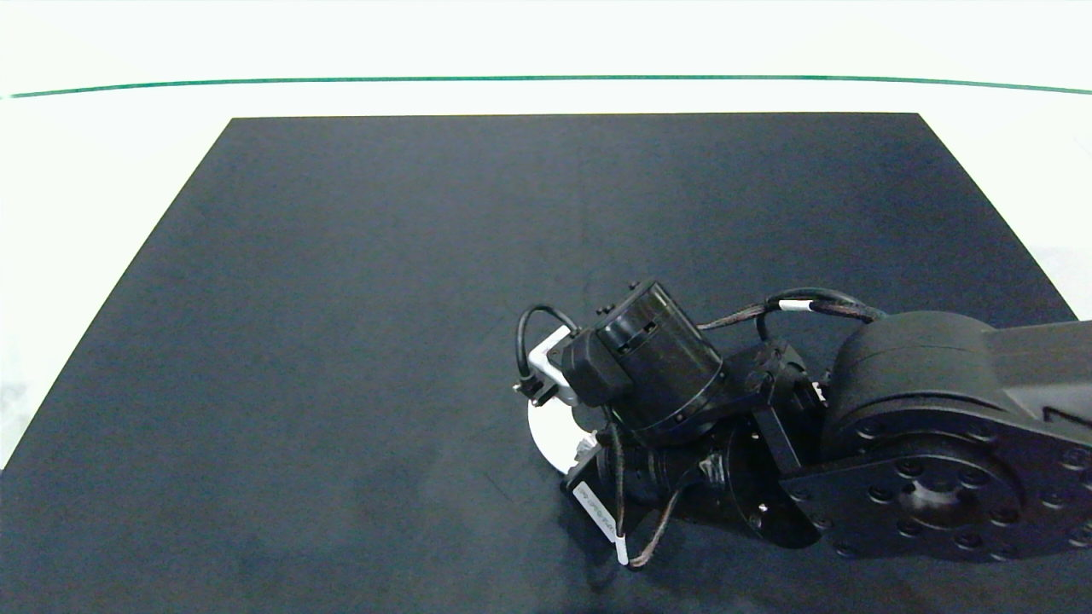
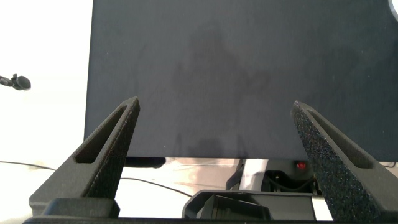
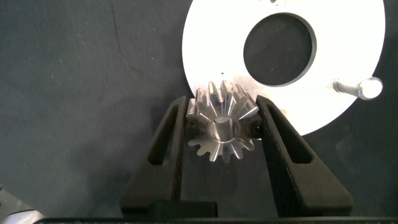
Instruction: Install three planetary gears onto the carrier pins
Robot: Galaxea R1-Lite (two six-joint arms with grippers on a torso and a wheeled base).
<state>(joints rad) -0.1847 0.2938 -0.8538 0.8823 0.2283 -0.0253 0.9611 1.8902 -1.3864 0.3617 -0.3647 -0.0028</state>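
White disc (image 1: 546, 431) mostly hidden — arm (image 1: 853, 409) covers it.

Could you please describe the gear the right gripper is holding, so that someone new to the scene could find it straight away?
Start at the flat white round disc with a large centre hole, lying on the dark mat. At its edge, the right gripper is shut on a small silvery metal spur gear. It is the only toothed part in view, unlike the smooth whitish round-topped peg standing on the disc.

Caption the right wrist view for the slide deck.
Right gripper holds a planetary gear over the edge of the white carrier disc; one bare carrier pin visible.
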